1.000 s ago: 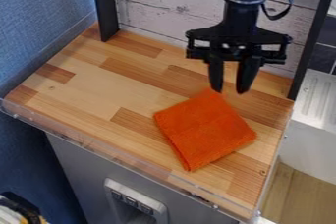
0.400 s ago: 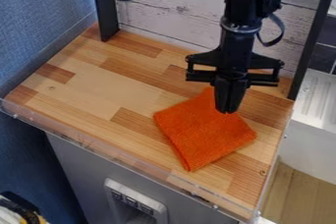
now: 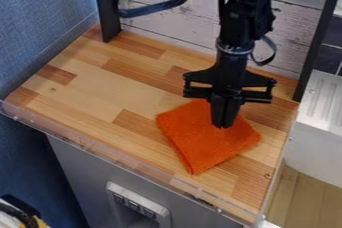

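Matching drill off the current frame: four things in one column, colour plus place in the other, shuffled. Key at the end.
Things
1. cloth
2. gripper
3. plank panel
4. wall

Colour and place
A. whitish, behind the worktop
B. black, pointing down over the orange item
C. blue, at the view's left
D. orange, lying on the wooden surface

Pairs: 1-D, 2-B, 3-A, 4-C

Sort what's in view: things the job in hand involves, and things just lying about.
In the job:
- orange cloth, lying on the wooden counter
- gripper, jaws together, pointing down at the cloth

Just about:
- white ridged tray, right
- partly cut-off object, lower left, not clear what
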`<state>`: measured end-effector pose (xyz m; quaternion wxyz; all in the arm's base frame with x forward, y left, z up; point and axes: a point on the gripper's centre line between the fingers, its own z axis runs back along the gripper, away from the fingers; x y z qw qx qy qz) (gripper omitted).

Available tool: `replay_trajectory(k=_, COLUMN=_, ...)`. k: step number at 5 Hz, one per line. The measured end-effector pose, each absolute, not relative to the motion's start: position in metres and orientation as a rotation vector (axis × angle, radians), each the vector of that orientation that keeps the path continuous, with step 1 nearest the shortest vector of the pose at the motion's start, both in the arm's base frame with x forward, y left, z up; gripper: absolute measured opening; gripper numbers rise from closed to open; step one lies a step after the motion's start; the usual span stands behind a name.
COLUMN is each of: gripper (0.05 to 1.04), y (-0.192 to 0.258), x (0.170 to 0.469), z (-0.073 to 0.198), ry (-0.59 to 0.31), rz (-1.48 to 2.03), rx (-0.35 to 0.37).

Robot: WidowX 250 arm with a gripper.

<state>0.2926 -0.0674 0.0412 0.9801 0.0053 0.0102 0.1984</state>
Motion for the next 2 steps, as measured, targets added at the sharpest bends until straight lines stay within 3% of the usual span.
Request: replay_trajectory(k=2, gripper=0.062, y=-0.0687, x=0.2953, z=0.0209, ry=0.008, rz=0.410, rx=-0.003)
